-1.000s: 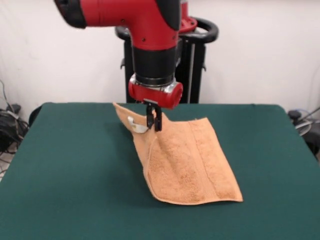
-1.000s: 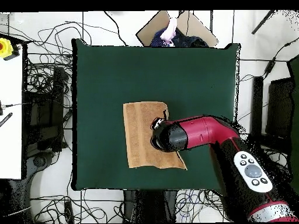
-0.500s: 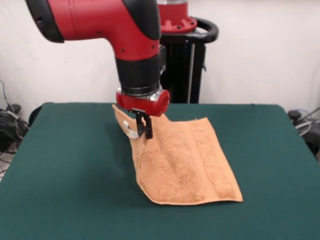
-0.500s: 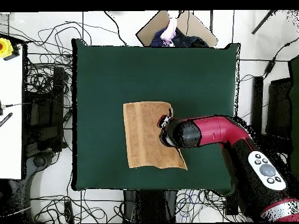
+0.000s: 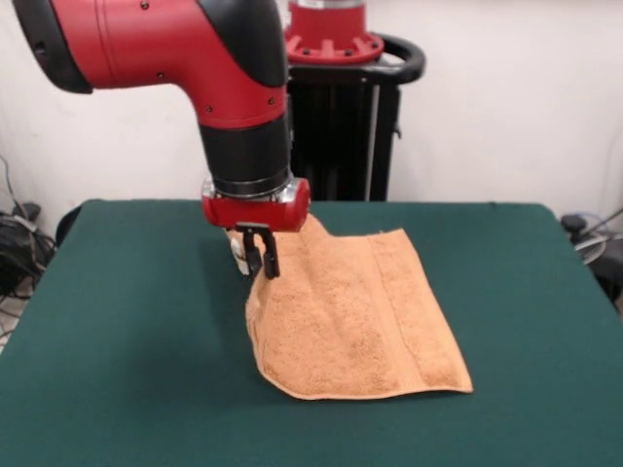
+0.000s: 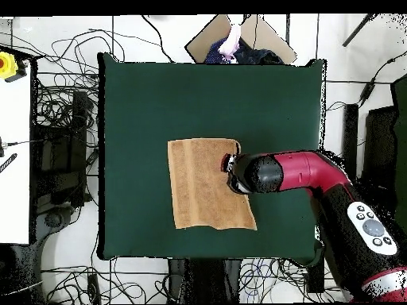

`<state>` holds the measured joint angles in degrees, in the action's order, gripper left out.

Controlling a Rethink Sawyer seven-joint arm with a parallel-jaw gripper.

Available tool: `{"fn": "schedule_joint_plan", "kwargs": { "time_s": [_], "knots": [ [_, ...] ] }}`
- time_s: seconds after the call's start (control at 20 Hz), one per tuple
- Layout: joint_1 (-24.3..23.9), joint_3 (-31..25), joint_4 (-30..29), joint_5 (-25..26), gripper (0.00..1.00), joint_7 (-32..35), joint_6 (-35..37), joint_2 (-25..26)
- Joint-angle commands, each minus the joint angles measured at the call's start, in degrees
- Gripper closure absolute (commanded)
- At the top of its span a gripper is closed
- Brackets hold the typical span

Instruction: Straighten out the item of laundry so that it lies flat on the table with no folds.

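The item of laundry (image 5: pixel 362 316), a peach-tan terry towel with a woven band near its right edge, lies mostly spread on the green table (image 5: pixel 127 370). Its left edge is lifted off the cloth and held up by my gripper (image 5: pixel 259 255), which is shut on that edge. From above, the towel (image 6: pixel 199 184) shows as a rough rectangle with its right edge under the gripper (image 6: pixel 230 165) and the red arm.
In the overhead view the red arm (image 6: pixel 318 198) covers the table's right part. Cables and black stands surround the table; a white bench (image 6: pixel 14 151) stands at the left and a cardboard sheet (image 6: pixel 230 36) beyond the top edge.
The gripper has carried the held towel edge leftward in the front view, rightward in the overhead view. The towel is spread about as wide as before and its raised fold is still held up.
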<state>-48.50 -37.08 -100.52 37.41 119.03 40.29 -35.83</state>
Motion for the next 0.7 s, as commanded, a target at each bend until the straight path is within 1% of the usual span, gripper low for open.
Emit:
{"fn": "schedule_joint_plan", "kwargs": {
  "time_s": [0.05, 0.5, 0.7],
  "knots": [
    [0.7, -4.2, 6.9, -2.8, 1.0, -13.4, 8.3, -0.5],
    [1.6, -3.6, 11.8, -4.7, 1.0, -19.6, 14.3, -1.8],
    [1.5, -3.9, 13.9, -4.9, 1.0, -22.1, 16.4, -1.2]
  ]
}}
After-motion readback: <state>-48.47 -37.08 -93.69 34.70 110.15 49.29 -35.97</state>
